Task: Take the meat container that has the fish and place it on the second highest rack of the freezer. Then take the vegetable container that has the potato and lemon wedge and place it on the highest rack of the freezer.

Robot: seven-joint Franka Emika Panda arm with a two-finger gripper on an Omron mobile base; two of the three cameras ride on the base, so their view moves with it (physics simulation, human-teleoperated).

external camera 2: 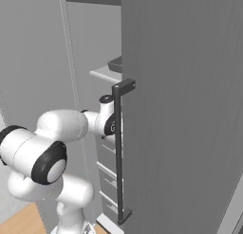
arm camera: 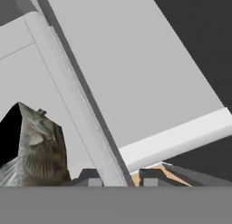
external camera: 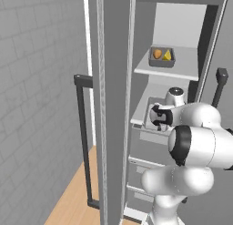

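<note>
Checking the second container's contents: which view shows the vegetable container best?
The left base view: the vegetable container sits on the upper shelf, contents visible. The right base view catches just its dark corner past the door.

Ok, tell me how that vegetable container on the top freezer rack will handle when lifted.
The vegetable container looks like a shallow, rigid tray, so it should stay stiff. The potato and lemon wedge sit loose inside, so they may roll or slide if it tilts. With so little inside, it is probably light.
</note>
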